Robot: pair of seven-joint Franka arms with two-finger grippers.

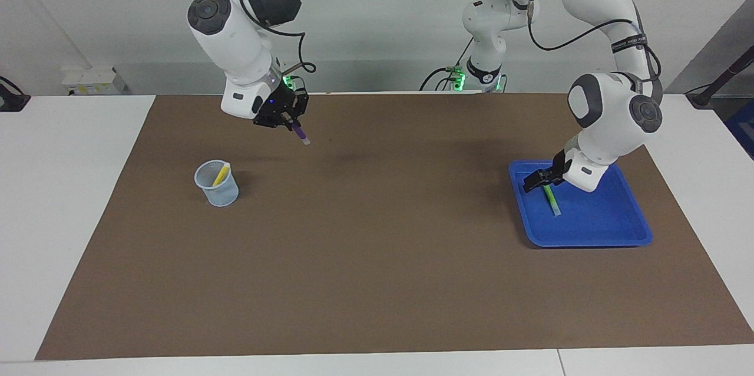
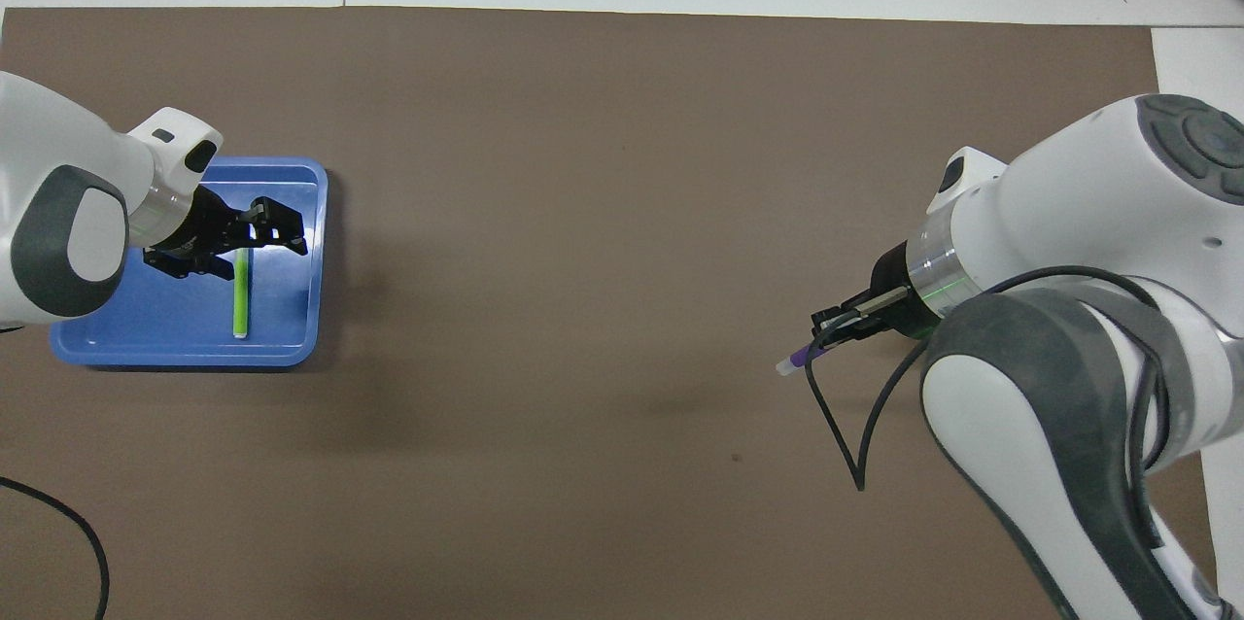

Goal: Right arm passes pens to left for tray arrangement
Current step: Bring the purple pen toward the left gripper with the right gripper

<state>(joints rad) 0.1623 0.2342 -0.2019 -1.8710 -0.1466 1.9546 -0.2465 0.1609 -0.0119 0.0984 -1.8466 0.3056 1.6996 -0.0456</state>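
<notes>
The tabletop (image 1: 76, 199) is white and carries a large brown mat (image 1: 377, 258) that takes up most of its surface.

The right arm (image 1: 235, 40) is raised over the mat at its own end of the tabletop. The left arm (image 1: 612, 116) reaches down over the blue tray (image 1: 612, 228), which sits on the mat at the left arm's end.

A small translucent cup (image 1: 217, 184) stands upright on the mat at the right arm's end, well apart from the tray.

The right pincer (image 1: 283, 118) is clamped on the purple pen (image 1: 299, 132), held in the air over bare mat with the pen's pale tip slanting downward (its green light shows beside the fingers). The left pincer (image 1: 537, 180) hangs just above the tray with its fingers spread apart and nothing between them.

The green pen (image 1: 551, 200) lies flat in the tray, along the side toward the middle of the mat, one end under the left pincer. The yellow pen (image 1: 221, 175) leans inside the cup, its upper end against the rim.
</notes>
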